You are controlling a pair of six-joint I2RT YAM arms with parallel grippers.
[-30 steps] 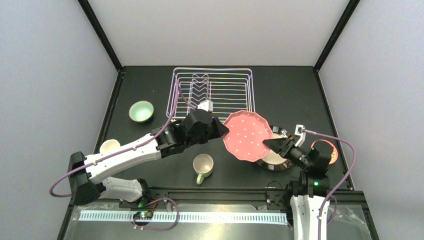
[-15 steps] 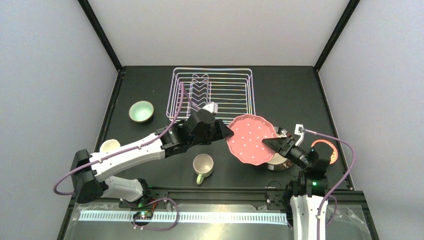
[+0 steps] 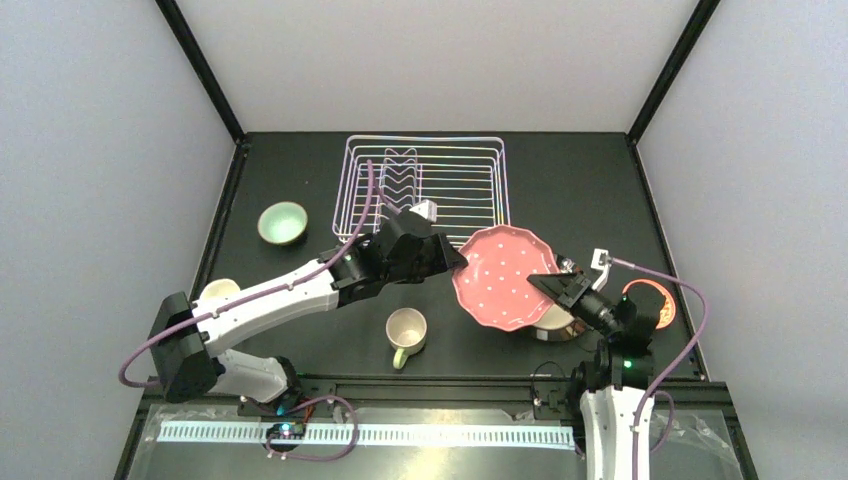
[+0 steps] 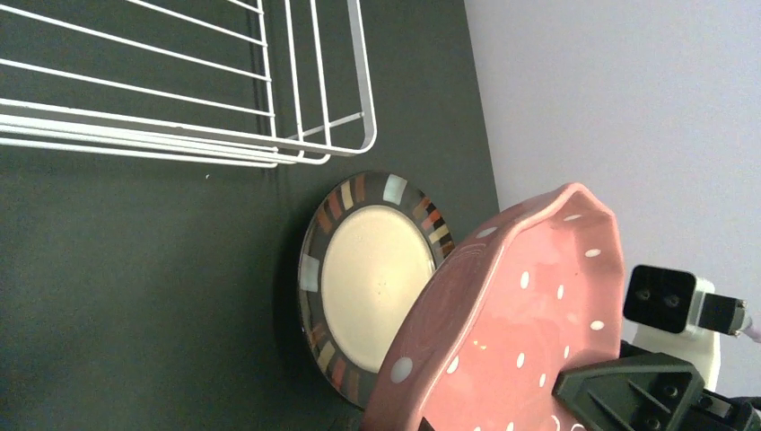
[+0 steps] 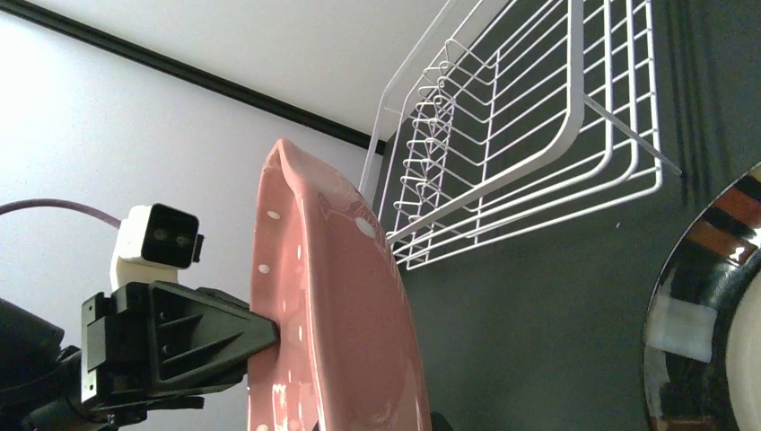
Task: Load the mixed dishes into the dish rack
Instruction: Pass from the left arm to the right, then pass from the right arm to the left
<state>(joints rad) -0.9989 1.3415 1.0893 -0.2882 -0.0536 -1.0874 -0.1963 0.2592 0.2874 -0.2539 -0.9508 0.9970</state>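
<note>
left end effector (image 3: 455, 262) pinches the pink plate (image 3: 500, 280), tilted above the surface (image 3: 570, 190) (likely to slot into the rack (image 3: 470, 185)); right end effector (image 3: 541, 282) meets its opposite rim, grip unclear.

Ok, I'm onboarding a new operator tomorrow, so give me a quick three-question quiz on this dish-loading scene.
1. True or false: the dish rack holds no dishes yet.
2. What lies partly beneath the tilted pink dotted plate? A a cutting board; B the dark-rimmed plate; C a saucepan lid.
3. Which dish stands nearest the rack's left side?
Key: 1 true; 2 B; 3 the pale-green bowl.
</note>
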